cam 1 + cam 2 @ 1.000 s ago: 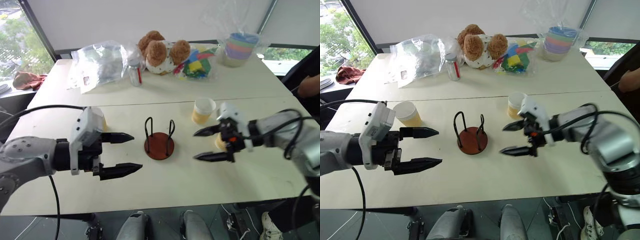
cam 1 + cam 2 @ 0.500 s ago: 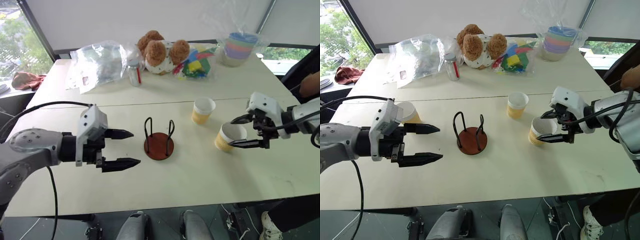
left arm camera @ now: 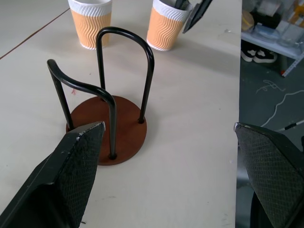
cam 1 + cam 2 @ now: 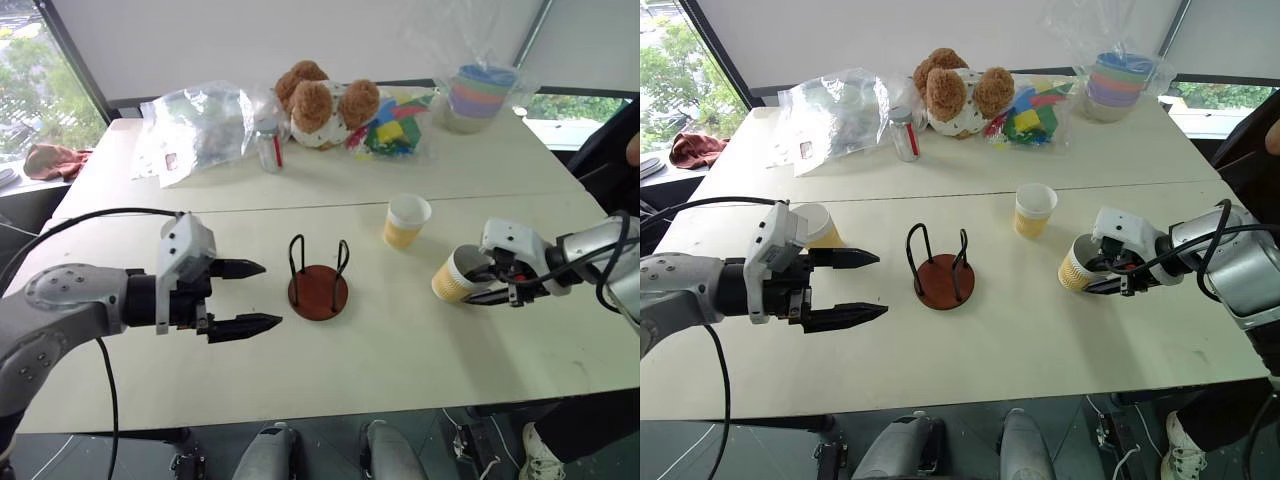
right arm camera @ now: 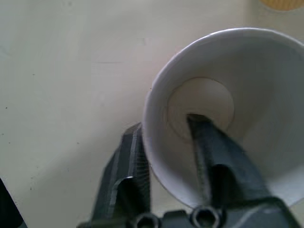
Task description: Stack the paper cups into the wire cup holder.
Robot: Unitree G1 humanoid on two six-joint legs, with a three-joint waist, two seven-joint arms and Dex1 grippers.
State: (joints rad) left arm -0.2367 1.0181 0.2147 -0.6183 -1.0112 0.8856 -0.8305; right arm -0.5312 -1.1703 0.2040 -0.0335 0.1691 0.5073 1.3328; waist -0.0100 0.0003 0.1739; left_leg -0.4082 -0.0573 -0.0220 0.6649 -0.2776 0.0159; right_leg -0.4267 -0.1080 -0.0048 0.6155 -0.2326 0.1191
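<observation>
1. Left pincer (image 4: 245, 296) hangs spread wide, empty, just beside the wire cup holder (image 4: 318, 280) mid-bench.
2. Right pincer (image 5: 166, 156) pinches one paper cup (image 4: 460, 274) by its wall, one finger inside. That thin rim could crumple or slip on lifting.
3. Another cup (image 4: 406, 221) stands behind; a third (image 4: 818, 225) sits behind the left arm.

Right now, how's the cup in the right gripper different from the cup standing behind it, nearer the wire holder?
The gripped cup leans, its wall pinched by the right gripper, one finger inside and one outside. The free cup stands upright and untouched. The gripped cup sits nearer the table's front edge and farther from the wire cup holder. Both are yellow-tan with white rims, and empty.
</observation>
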